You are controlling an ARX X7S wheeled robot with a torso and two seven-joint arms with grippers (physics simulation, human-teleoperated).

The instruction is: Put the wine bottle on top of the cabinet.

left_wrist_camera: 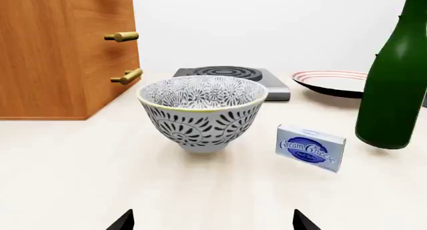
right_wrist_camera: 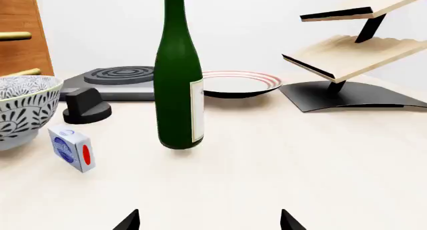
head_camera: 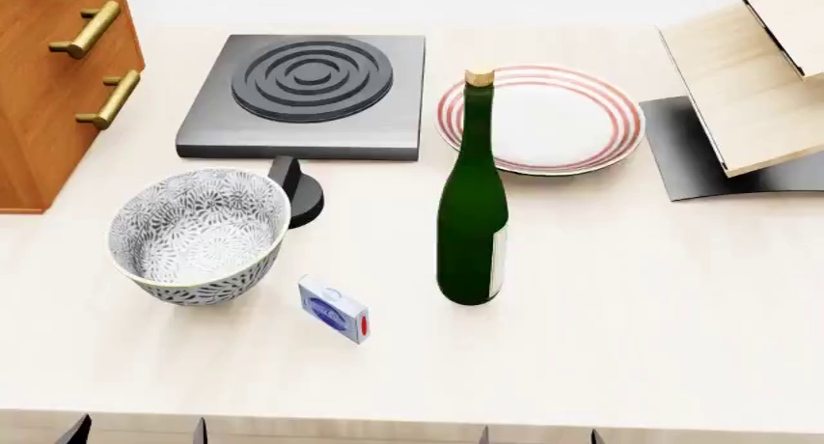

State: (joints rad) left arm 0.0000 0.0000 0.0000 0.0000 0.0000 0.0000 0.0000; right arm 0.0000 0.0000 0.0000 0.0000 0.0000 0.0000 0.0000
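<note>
The dark green wine bottle (head_camera: 472,212) stands upright in the middle of the pale counter, cork on top, pale label on its side. It also shows in the right wrist view (right_wrist_camera: 177,85) and at the edge of the left wrist view (left_wrist_camera: 395,85). The reddish-brown cabinet (head_camera: 45,87) with brass bar handles rises at the far left (left_wrist_camera: 60,50). My left gripper (left_wrist_camera: 213,222) is open at the counter's near edge, facing the bowl. My right gripper (right_wrist_camera: 209,221) is open too, well short of the bottle. Both hold nothing.
A patterned bowl (head_camera: 200,234) sits left of the bottle, a cream cheese box (head_camera: 334,310) in front. Behind are a black burner (head_camera: 309,92) with a knob (head_camera: 299,193), a red-rimmed plate (head_camera: 554,116) and a light-wood rack (head_camera: 754,87) on a dark base.
</note>
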